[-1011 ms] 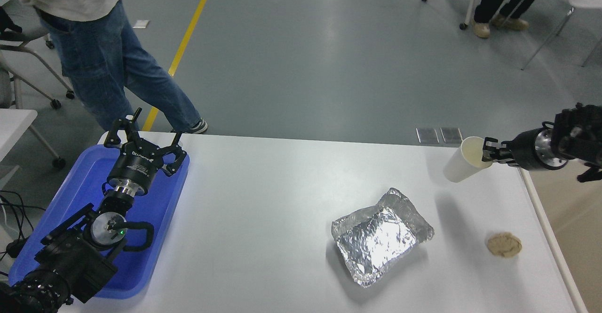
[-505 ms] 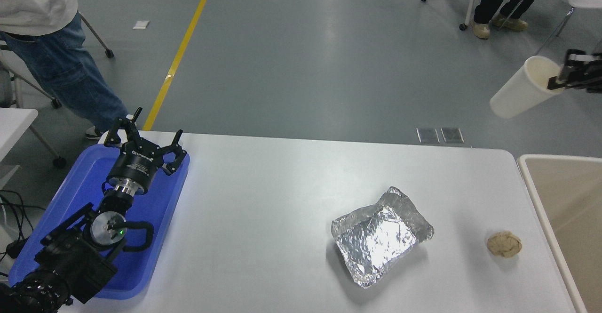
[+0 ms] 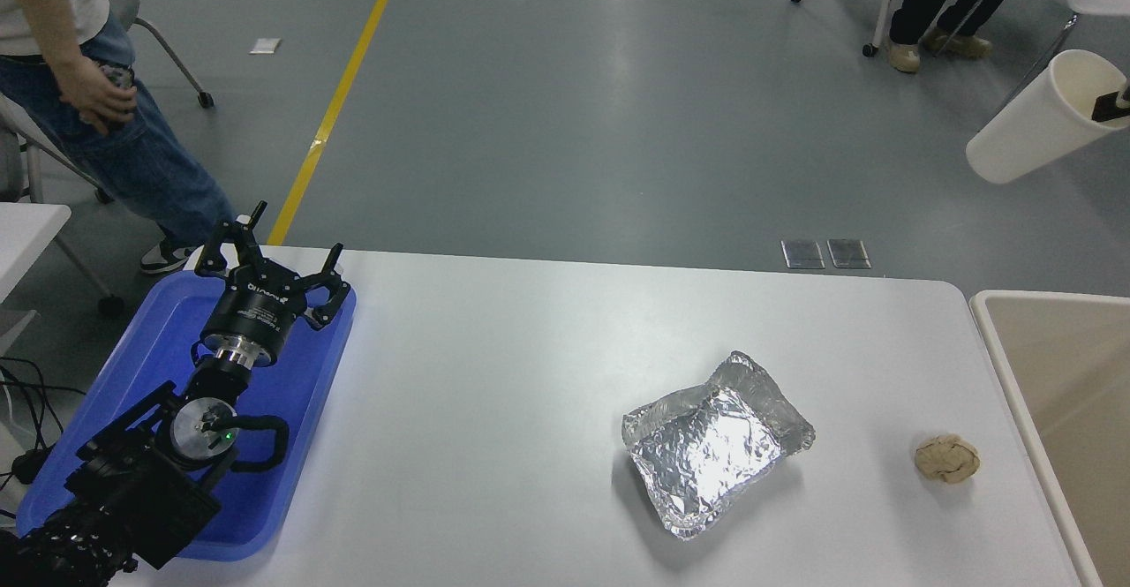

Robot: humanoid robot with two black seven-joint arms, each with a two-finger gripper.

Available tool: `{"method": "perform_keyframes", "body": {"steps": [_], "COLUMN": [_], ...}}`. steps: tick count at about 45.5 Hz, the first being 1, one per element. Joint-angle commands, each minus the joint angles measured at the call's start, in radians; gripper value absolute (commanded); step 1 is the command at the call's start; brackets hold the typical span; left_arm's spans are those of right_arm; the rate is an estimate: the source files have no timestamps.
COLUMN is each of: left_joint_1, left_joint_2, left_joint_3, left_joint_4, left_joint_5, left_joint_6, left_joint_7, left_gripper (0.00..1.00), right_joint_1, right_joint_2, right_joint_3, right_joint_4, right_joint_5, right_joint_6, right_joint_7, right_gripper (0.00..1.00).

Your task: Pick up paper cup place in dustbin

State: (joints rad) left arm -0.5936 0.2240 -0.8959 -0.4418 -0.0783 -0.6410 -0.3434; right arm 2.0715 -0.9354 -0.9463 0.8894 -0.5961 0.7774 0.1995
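The white paper cup (image 3: 1040,124) hangs tilted in the air at the upper right, mouth toward the right edge, high above the floor beyond the table. My right gripper (image 3: 1109,105) shows only as a dark fingertip at the cup's rim, shut on the cup; the rest of the arm is out of view. The beige dustbin (image 3: 1077,366) with its pale rim stands at the table's right side, below and nearer than the cup. My left gripper (image 3: 274,256) is parked open over the blue tray (image 3: 300,410) at the lower left.
A crinkled silver foil tray (image 3: 711,446) lies right of centre on the white table (image 3: 494,375). A crumpled brown paper ball (image 3: 946,459) lies near the table's right edge. A person (image 3: 79,101) stands at the far left; another sits at the top right.
My right gripper has lifted the cup off the table's far right corner and carried it up and to the right, still almost wholly in view. The person at the left has walked further left.
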Motion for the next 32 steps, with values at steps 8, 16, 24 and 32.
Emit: {"method": "perform_keyframes", "body": {"steps": [8, 16, 24, 32], "left_joint_1": [0.000, 0.000, 0.000, 0.000], "left_joint_2": [0.000, 0.000, 0.000, 0.000], "left_joint_3": [0.000, 0.000, 0.000, 0.000], "left_joint_4": [0.000, 0.000, 0.000, 0.000], "left_joint_5": [0.000, 0.000, 0.000, 0.000], "left_joint_6": [0.000, 0.000, 0.000, 0.000], "left_joint_7": [0.000, 0.000, 0.000, 0.000], "left_gripper": [1.00, 1.00, 1.00, 1.00], "right_joint_1": [-0.283, -0.531, -0.784, -0.962], "right_joint_2": [-0.005, -0.002, 0.015, 0.055], "right_joint_3": [0.032, 0.044, 0.053, 0.070], "right_joint_4": [-0.332, -0.484, -0.612, -0.652], "right_joint_5": [0.032, 0.159, 0.295, 0.401], "right_joint_6": [-0.061, -0.181, -0.337, -0.495], "right_joint_7": [0.000, -0.003, -0.012, -0.015], "right_gripper": [0.00, 0.00, 0.00, 0.00]}}
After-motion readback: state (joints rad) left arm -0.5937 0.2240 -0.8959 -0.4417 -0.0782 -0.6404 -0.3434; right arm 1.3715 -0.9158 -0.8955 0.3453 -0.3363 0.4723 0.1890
